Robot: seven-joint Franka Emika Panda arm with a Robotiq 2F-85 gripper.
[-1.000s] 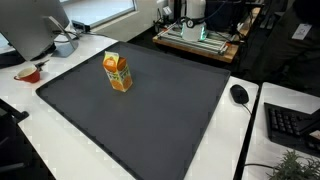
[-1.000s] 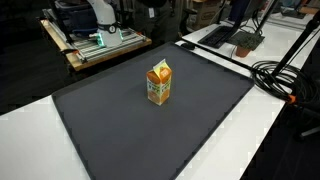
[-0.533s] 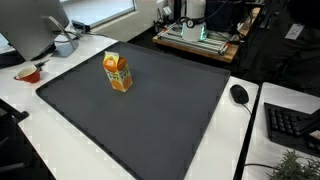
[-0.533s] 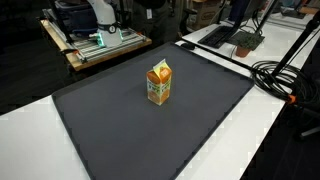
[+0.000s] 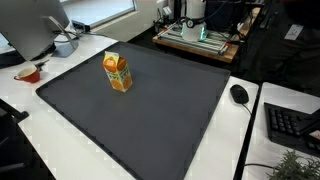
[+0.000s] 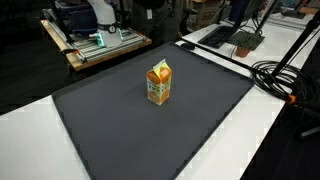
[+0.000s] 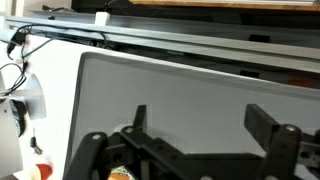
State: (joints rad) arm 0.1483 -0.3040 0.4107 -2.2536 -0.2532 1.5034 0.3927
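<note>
An orange juice carton [image 5: 118, 73] stands upright on a dark grey mat [image 5: 150, 120]; it shows in both exterior views [image 6: 158, 84]. In the wrist view my gripper [image 7: 200, 122] is open and empty, high above the mat [image 7: 180, 85], with its two black fingers [image 7: 262, 120] spread wide apart. The top of the carton [image 7: 122, 174] peeks in at the bottom edge of the wrist view, behind the gripper body. The gripper itself does not show in either exterior view.
A red cup sits on the white table by a monitor. A black mouse [image 5: 239, 94] and a keyboard [image 5: 290, 125] lie beside the mat. Black cables [image 6: 285, 80] run along the white table. A wooden cart [image 6: 100, 45] stands behind.
</note>
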